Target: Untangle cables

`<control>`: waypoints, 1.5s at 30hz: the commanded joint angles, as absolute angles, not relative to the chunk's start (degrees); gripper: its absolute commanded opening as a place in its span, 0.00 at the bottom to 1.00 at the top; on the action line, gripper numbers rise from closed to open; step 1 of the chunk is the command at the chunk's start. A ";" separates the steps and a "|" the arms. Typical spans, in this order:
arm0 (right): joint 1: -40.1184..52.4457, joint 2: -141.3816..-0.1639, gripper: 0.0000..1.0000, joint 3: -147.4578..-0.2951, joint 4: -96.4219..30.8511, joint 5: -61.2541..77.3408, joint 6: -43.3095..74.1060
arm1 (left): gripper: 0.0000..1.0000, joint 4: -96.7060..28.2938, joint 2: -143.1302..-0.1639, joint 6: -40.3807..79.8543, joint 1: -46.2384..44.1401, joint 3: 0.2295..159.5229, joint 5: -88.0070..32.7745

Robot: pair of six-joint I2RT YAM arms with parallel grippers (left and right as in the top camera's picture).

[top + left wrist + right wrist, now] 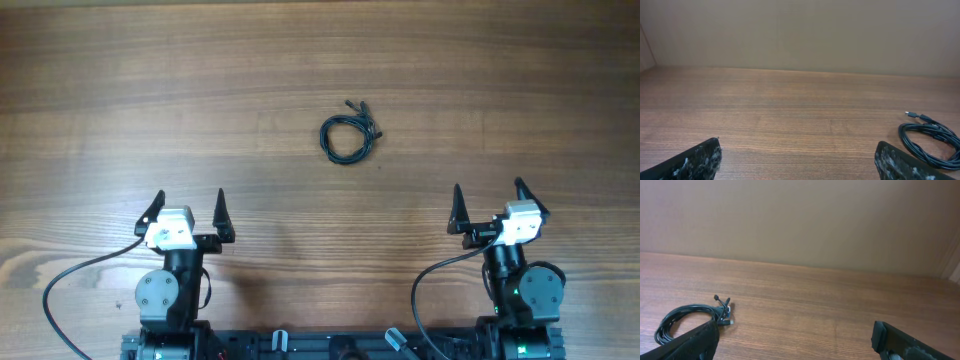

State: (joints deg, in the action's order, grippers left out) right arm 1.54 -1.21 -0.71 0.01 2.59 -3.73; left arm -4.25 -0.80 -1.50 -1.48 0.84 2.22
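Observation:
The cables [347, 135] lie as one small black coil with plug tips on the wooden table, near the middle and toward the far side. The coil also shows at the right edge of the left wrist view [929, 141] and at the lower left of the right wrist view [687, 317]. My left gripper [187, 212] is open and empty, well short of the coil and to its left. My right gripper [490, 205] is open and empty, short of the coil and to its right.
The wooden table [150, 100] fills the overhead view. Thick black arm cables [75, 275] curve beside each arm base at the near edge. A plain beige wall [800, 30] rises behind the table's far edge.

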 commanded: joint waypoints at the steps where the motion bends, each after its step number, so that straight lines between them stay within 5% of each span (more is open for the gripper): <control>1: 1.19 -0.80 1.00 -0.32 0.05 3.51 -2.85 | 1.00 -3.36 -0.54 -2.59 -1.10 0.36 1.54; 26: 1.19 -0.80 1.00 -0.32 0.05 3.49 -2.85 | 1.00 1.67 -0.54 3.55 -1.21 0.54 0.01; 37: 1.19 -0.80 1.00 -0.32 0.05 3.49 -2.85 | 1.00 -17.32 -3.79 6.20 -1.21 17.37 -2.09; 45: 1.19 -0.80 1.00 -0.32 0.08 3.49 -2.83 | 1.00 -24.12 -22.17 4.84 -1.21 36.56 -4.47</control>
State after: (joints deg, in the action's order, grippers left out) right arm 1.54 -1.21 -0.58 -0.03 2.59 -3.73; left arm -23.27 -15.07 5.48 -1.43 30.39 -2.28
